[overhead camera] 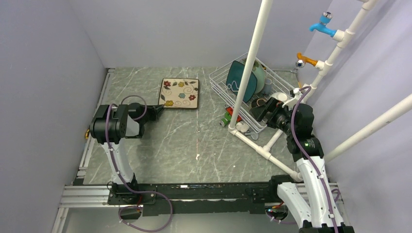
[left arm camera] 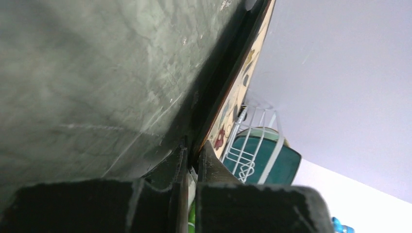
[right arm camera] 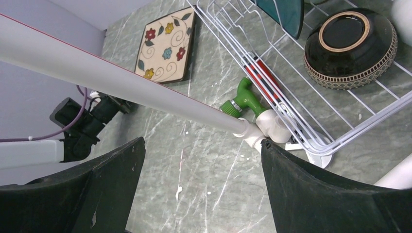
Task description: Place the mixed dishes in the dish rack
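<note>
The cream square plate with flowers [overhead camera: 180, 93] lies on the grey table left of the dish rack [overhead camera: 221, 80]; it also shows in the right wrist view [right arm camera: 165, 46]. My left gripper [overhead camera: 158, 110] is shut on its near-left corner; in the left wrist view [left arm camera: 193, 151] the plate's edge [left arm camera: 239, 82] runs between the two fingers. The rack holds the teal square plate [overhead camera: 241, 80] and the mint-green plate [overhead camera: 260, 76] upright, and the brown glazed bowl [right arm camera: 350, 43]. My right gripper [overhead camera: 264, 108] hangs over the rack's near edge, open and empty [right arm camera: 202, 143].
A white pipe frame [overhead camera: 252, 63] rises in front of the rack and runs along the table [overhead camera: 265, 151]. Small green and red items [overhead camera: 226, 119] lie by the rack's near-left corner. Blue [overhead camera: 321, 24] and orange [overhead camera: 306, 60] taps stick out at the right. Walls close in on each side.
</note>
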